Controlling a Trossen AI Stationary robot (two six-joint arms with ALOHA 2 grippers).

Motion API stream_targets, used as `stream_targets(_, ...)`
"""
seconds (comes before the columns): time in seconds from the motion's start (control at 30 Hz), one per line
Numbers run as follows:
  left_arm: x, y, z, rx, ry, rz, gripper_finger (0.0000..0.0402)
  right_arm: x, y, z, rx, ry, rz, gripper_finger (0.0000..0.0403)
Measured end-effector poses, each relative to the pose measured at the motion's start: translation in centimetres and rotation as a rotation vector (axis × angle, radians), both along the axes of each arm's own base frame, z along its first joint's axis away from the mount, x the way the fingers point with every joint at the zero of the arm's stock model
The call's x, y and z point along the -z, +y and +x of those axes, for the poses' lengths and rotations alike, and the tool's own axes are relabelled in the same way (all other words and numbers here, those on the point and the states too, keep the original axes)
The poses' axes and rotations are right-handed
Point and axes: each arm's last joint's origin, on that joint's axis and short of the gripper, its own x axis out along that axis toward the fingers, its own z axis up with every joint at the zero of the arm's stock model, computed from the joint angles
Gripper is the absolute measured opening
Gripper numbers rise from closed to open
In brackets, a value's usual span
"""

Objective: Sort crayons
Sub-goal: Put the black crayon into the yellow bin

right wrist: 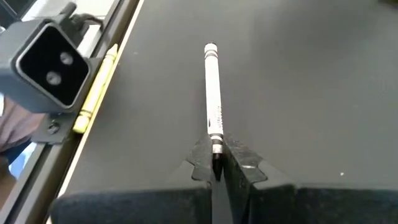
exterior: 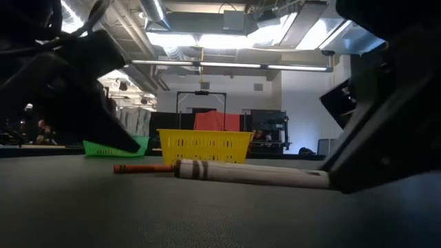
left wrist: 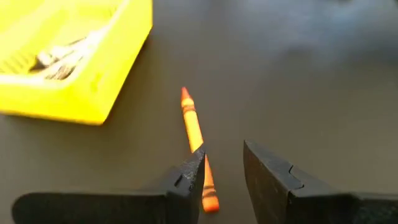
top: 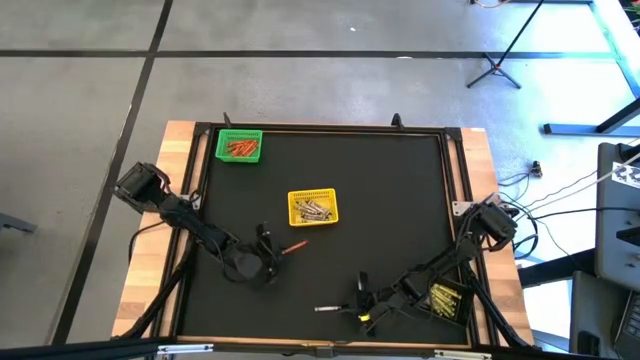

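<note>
While the right gripper [right wrist: 214,163] has its fingers pinched on the near end of a white crayon [right wrist: 212,93], the stick is held level above the bench [top: 400,200], a grip that suits carrying it lengthwise. Its paper sleeve is smooth and pale with dark bands near the tip.

Over at the left gripper [left wrist: 222,168], the fingers stand narrowly apart and empty, and an orange crayon [left wrist: 196,140] lies just beside the inner edge of one finger, not between them, so a small sideways shift looks needed before closing.

Farther out, a yellow mesh basket [top: 313,207] holds what seem to be pale or grey crayons, though they are too small to be sure. A green basket [top: 239,146] near the far edge holds orange ones, and a dark basket [top: 446,300] by the right arm holds yellow ones.
</note>
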Motion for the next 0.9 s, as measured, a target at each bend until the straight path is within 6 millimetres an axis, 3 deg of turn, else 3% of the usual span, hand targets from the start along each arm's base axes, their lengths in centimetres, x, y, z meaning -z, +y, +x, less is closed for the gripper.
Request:
stream_targets(0.7, 1.0, 1.2, -0.3, -0.076, 0.089, 0.058, 0.0094, -0.2, -0.7, 0.7, 0.022, -0.013, 0.006, 0.0016)
stream_targets(0.9, 1.0, 1.2, -0.3, -0.074, 0.092, 0.060, 0.0094, -1.6, -1.4, 1.3, 0.047, -0.068, 0.000, 0.0016)
